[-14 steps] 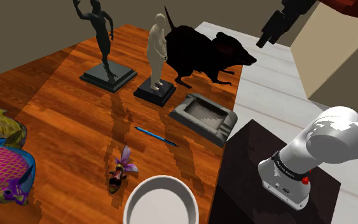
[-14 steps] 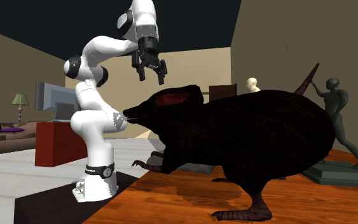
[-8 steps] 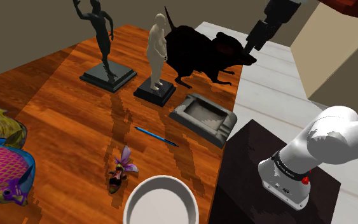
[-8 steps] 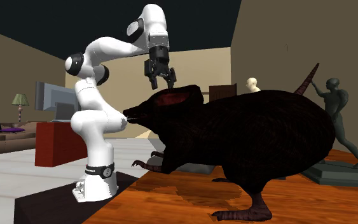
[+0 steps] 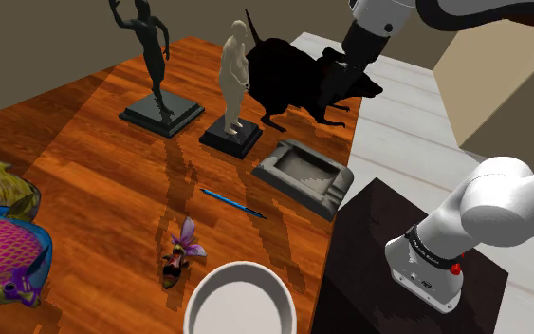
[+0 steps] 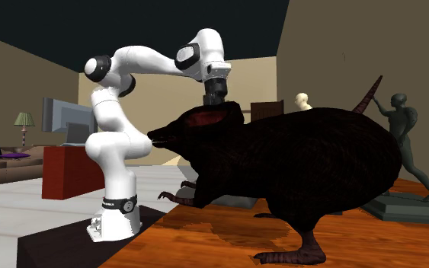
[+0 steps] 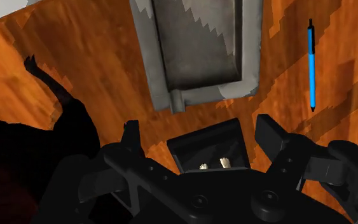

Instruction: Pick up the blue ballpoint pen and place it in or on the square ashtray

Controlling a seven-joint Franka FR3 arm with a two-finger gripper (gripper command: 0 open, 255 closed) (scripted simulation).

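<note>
The blue ballpoint pen (image 5: 231, 202) lies flat on the wooden table (image 5: 94, 180), a short way in front of the grey square ashtray (image 5: 304, 175). My gripper (image 5: 347, 66) hangs high over the table's far edge, beside the black rat's head. In the wrist view the gripper (image 7: 199, 137) is open, its fingers (image 7: 269, 135) spread wide with nothing between them. Below it lie the ashtray (image 7: 196, 44) and, off to one side, the pen (image 7: 311, 60). In the second exterior view the rat's head hides the fingertips.
A big black rat figure (image 5: 298, 81) stands behind the ashtray, with a pale statuette (image 5: 235, 81) and a dark statuette (image 5: 151, 66) beside it. Colourful fish (image 5: 4, 242), a small purple figurine (image 5: 181, 251) and a white bowl (image 5: 241, 299) sit nearer the front.
The arm has swung toward the shoulder view's left and dropped lower, bringing the gripper from beyond the table to beside the rat's head. The pen and ashtray have not moved.
</note>
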